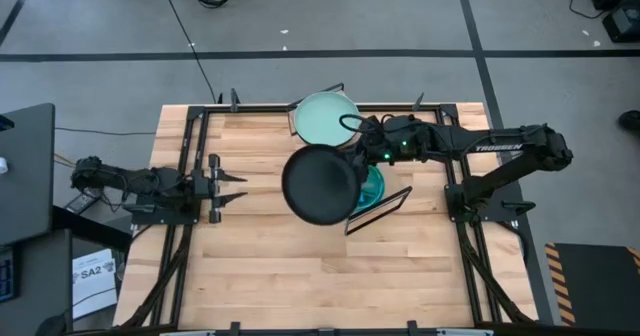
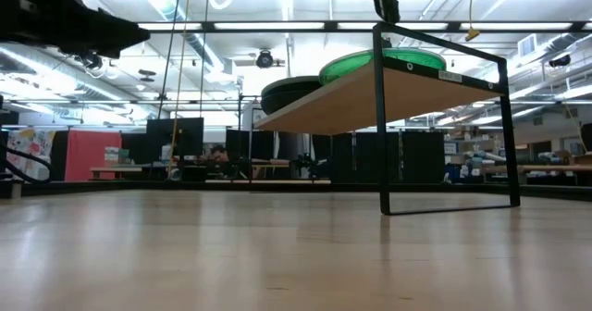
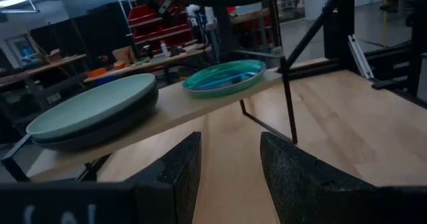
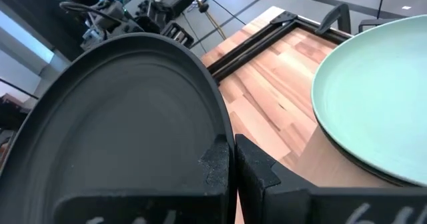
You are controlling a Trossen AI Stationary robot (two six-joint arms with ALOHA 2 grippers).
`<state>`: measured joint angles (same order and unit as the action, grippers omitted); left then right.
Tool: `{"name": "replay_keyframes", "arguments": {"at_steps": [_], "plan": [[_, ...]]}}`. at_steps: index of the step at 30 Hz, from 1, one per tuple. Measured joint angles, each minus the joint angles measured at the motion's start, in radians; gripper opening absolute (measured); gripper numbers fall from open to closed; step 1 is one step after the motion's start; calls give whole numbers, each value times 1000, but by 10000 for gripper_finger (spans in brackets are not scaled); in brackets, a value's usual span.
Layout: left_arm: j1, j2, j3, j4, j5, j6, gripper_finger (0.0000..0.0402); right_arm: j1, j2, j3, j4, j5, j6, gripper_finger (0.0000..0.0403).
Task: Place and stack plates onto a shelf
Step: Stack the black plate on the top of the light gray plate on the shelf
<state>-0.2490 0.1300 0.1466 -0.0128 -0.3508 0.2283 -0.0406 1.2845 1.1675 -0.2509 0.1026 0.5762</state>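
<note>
Here my right gripper is clamped shut on the rim of the dark grey plate, which I hold flat in the air over the table, reaching in from the right side. The plate hangs out from my fingertips toward the left arm, so nearly all of its disc lies beyond the grip, away from my wrist.

The relation that matters is plate to shelf. The shelf is a long pale board on black wire frames, running roughly from the far edge of the table toward its middle. In the high view the held plate overlaps the near end of that board, partly covering the teal plate that lies there. Farther along the board, toward the far edge, sits a pale green plate stacked on a darker one, just beside my forearm.

My judgement: the teal plate is the closest landing spot, almost directly beneath the held disc and slightly toward my wrist, so the coming move is a short pull back and a lowering.

My left gripper waits well apart at the left side, fingers spread, holding nothing.
</note>
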Motion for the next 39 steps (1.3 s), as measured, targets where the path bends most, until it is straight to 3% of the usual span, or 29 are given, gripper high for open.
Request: {"name": "replay_keyframes", "arguments": {"at_steps": [13,23,29,39], "plan": [[206,-3,-15,11,250,-14,160,-42,0,0,2,-26,-3,16],[298,-2,-138,191,319,-43,160,-67,0,0,2,-26,-3,16],[339,0,-138,180,374,-65,160,-68,0,0,2,-26,-3,17],[366,0,-138,139,368,-60,160,-127,0,0,2,-27,-3,17]]}}
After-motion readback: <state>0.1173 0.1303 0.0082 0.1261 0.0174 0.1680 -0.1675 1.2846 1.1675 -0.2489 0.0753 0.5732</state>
